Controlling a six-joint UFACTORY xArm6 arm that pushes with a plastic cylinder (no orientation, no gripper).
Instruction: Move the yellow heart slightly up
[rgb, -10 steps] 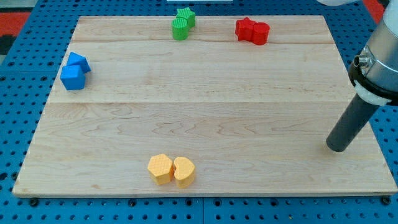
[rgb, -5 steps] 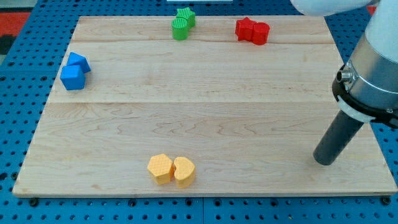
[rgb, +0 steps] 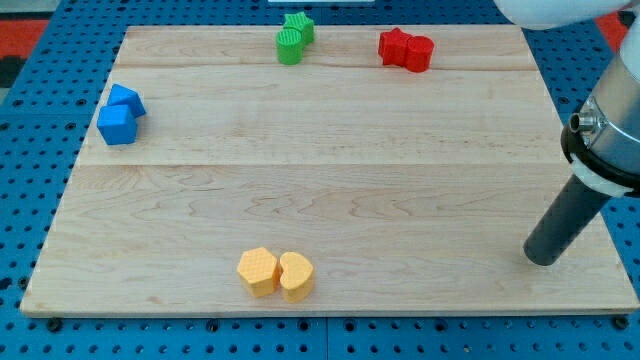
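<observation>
- Camera view: yellow heart (rgb: 296, 276) at lower centre of bench (rgb: 330, 170), touching yellow hexagon-like block (rgb: 258, 271) on its left.
- My tip (rgb: 544, 260) far right, well apart; holds nothing.
- Path between unobstructed.

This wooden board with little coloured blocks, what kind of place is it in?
Probably a robotics lab bench: the wooden board lies on a blue perforated base, and my tip rests far right of the yellow heart.

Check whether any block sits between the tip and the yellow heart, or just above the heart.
Nothing visible does. My tip is far to the view's right of the yellow heart; the yellow hexagon touches the heart's left side.
</observation>
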